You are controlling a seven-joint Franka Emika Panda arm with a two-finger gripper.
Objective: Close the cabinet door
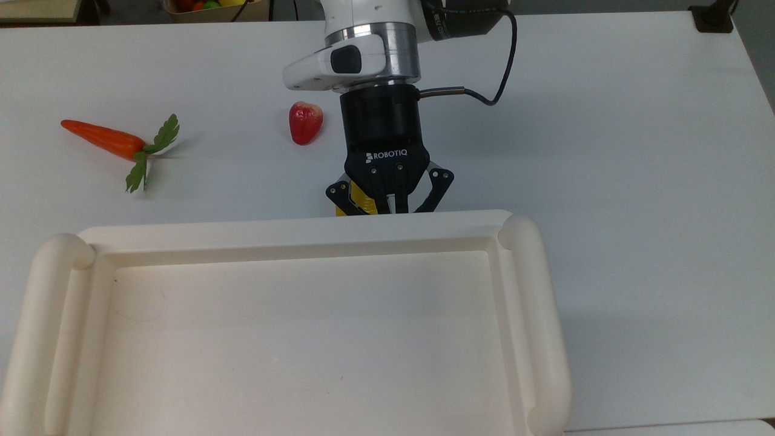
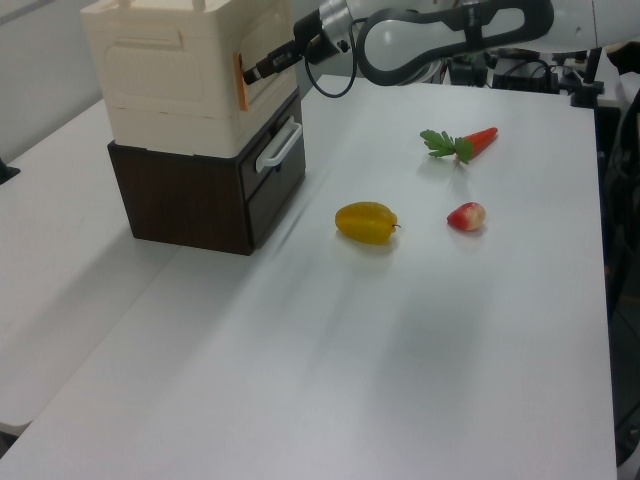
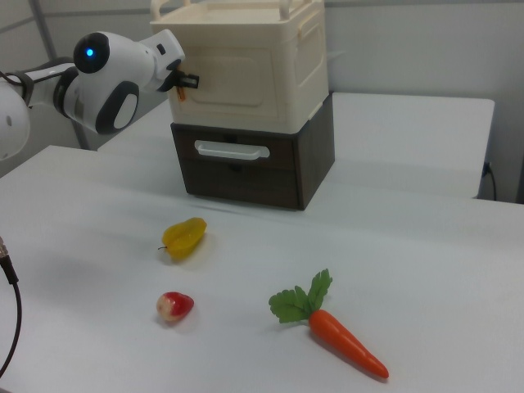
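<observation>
The cabinet [image 2: 165,90] is a cream-white box standing on a dark drawer unit [image 2: 190,195]. In the top view its tray-like top [image 1: 290,233] fills the lower half. The cabinet door [image 2: 272,40] is on the front face and lies almost flush, with a thin orange edge showing at its free side. My gripper [image 2: 252,74] is shut with nothing held, and its tip presses against the door's face. In the right view the gripper [image 3: 191,82] touches the door [image 3: 237,78] at its left edge. In the top view the gripper [image 1: 387,209] points at the cabinet's front, its tips hidden behind the rim.
A toy carrot [image 1: 106,138], a strawberry [image 1: 304,122] and a yellow fruit [image 2: 366,222] lie on the white table in front of the cabinet. The drawer below has a white handle [image 2: 280,148]. A black cable [image 1: 484,91] trails from the wrist.
</observation>
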